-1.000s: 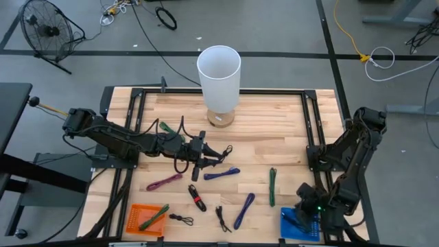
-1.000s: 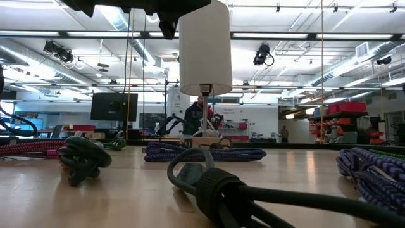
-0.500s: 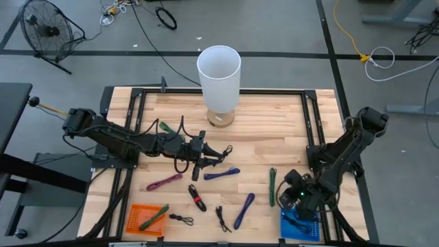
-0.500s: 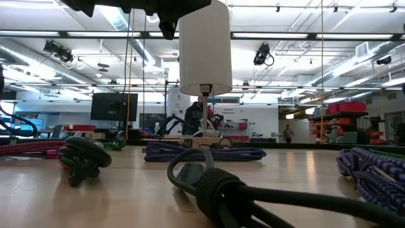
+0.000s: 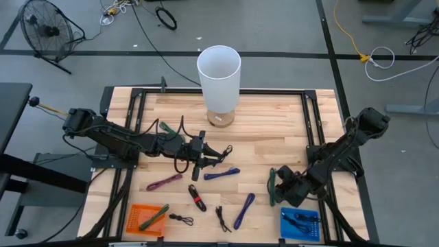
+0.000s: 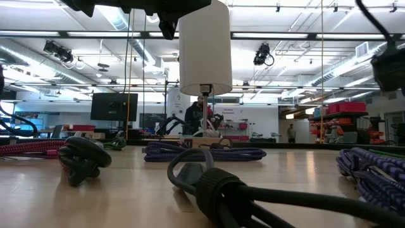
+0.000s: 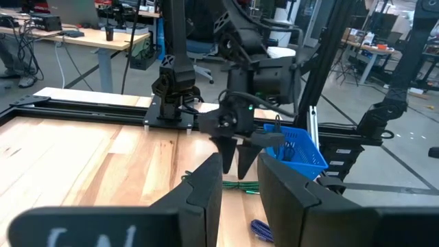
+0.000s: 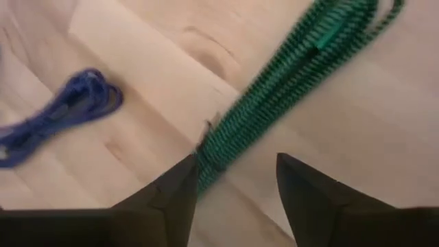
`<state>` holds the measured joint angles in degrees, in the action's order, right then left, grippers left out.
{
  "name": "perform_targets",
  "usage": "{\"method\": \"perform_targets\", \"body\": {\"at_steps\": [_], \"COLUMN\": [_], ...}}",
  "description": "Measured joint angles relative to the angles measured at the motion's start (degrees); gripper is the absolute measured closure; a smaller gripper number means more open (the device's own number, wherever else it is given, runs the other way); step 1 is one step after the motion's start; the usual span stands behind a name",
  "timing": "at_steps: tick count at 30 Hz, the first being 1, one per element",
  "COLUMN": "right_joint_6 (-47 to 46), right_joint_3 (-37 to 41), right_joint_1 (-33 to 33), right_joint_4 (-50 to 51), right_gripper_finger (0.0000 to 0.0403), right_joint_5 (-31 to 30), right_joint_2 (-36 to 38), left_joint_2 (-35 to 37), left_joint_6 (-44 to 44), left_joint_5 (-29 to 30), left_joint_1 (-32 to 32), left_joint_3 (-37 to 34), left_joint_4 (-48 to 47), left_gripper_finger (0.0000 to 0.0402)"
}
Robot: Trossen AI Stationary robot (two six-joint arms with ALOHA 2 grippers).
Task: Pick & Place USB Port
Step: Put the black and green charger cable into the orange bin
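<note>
Cables: bundled cords lie scattered over the front half of the table. The green cable [image 5: 272, 180] lies right of centre, with a blue cable [image 5: 243, 210] to its left; a second blue cable [image 5: 221, 174] and a black cable [image 5: 197, 197] sit near the middle, and a magenta cable [image 5: 164, 182] lies left of them.

Surface: a light wooden table [image 5: 274, 130] with a dark rail frame around it. A white cylinder [image 5: 219, 72] stands on a round base at the back centre.

Bins: an orange bin [image 5: 148, 219] at the front left corner holds a green bundle. A blue bin [image 5: 300, 224] at the front right corner holds dark cords.

Room: grey floor around the table, with a fan [image 5: 41, 27] at the back left. The low view looks into a large workshop with desks and monitors, where a person [image 6: 193, 117] stands far off.

Right gripper [image 5: 282, 186]: it hangs low over the table just right of the green cable. In the right wrist view its fingers [image 8: 312, 199] are spread apart and empty, with the green cable [image 8: 288, 89] running between them on the wood below; contact cannot be told.

Left gripper [image 5: 199, 165]: it reaches to the table's middle, above the cords there. Its fingers [image 7: 206, 192] stand a narrow gap apart with nothing between them.
</note>
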<state>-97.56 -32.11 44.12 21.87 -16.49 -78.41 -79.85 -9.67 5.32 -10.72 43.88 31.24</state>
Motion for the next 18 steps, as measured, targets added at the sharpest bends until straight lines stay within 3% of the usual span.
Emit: {"method": "perform_targets", "body": {"at_steps": [8, 18], "right_joint_6": [2.68, 6.62], "right_joint_3": [2.45, 2.72], "right_joint_1": [-4.48, -6.83], "right_joint_4": [-4.62, -5.42], "right_gripper_finger": [0.0188, 0.0214], "right_joint_5": [-0.49, 0.58], "right_joint_2": [0.0, -3.71], "left_joint_2": [0.0, 0.0], "left_joint_6": [0.0, -0.02], "left_joint_5": [0.0, 0.0], "left_joint_1": [0.0, 0.0], "left_joint_3": [0.0, 0.0], "left_joint_4": [0.0, -0.19], "left_gripper_finger": [0.0303, 0.0303]}}
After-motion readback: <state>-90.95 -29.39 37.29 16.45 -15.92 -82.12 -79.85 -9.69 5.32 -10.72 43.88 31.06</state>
